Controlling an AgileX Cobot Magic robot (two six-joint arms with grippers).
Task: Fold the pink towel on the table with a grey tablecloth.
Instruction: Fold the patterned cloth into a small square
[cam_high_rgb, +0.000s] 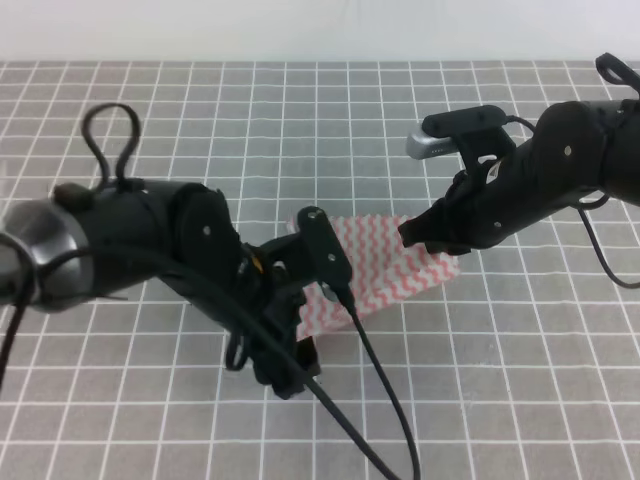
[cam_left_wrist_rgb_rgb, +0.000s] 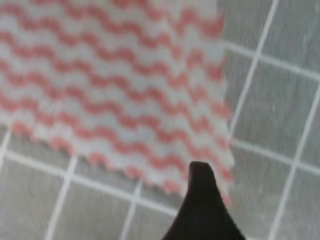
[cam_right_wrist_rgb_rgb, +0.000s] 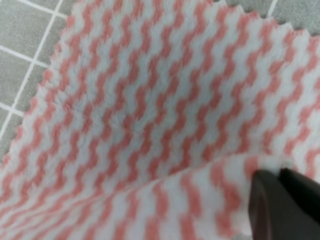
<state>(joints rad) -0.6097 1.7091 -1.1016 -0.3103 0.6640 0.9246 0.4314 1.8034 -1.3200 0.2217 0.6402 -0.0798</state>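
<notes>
You had the fold barely begun: the thin pink-and-white zigzag towel (cam_high_rgb: 385, 262) lay mostly flat on the grey grid-marked tablecloth (cam_high_rgb: 300, 120), between your two arms, with only the corner at your right gripper (cam_right_wrist_rgb_rgb: 280, 200) lifted into a curl. That gripper's dark fingers had closed on the corner, pinching the cloth. Your left gripper (cam_left_wrist_rgb_rgb: 202, 200) hovered just over the towel's near serrated edge; only one dark fingertip showed, so I could not tell how wide it stood. The whole fold-over was left to do.
</notes>
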